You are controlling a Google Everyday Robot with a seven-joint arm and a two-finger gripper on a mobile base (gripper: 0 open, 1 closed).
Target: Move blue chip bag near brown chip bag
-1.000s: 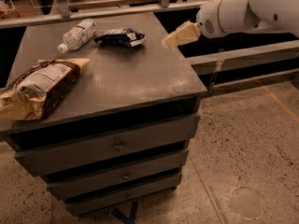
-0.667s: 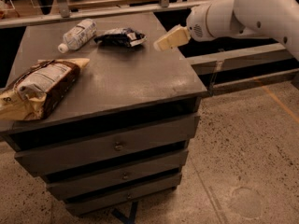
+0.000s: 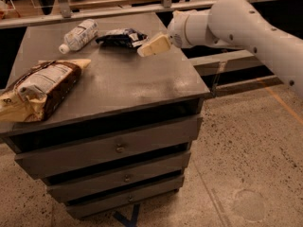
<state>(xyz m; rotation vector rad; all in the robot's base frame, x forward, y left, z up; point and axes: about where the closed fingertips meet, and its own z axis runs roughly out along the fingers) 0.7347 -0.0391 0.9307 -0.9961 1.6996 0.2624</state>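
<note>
The blue chip bag [image 3: 122, 37] is small, dark navy and crinkled, and lies at the back of the grey cabinet top [image 3: 118, 79]. The brown chip bag [image 3: 40, 89] is large and puffy with cream ends and lies at the front left corner, partly over the edge. My gripper [image 3: 152, 46] reaches in from the right on a white arm. Its cream fingers hover just right of the blue bag, a little above the top, holding nothing.
A clear plastic bottle [image 3: 78, 35] with a white cap lies at the back left, next to the blue bag. The cabinet has several drawers [image 3: 118, 148] below. A shelf rail [image 3: 142, 6] runs behind the cabinet. Speckled floor lies to the right.
My gripper and arm have moved left, from beyond the cabinet's right edge to just beside the blue chip bag. The bags and bottle have not moved.
</note>
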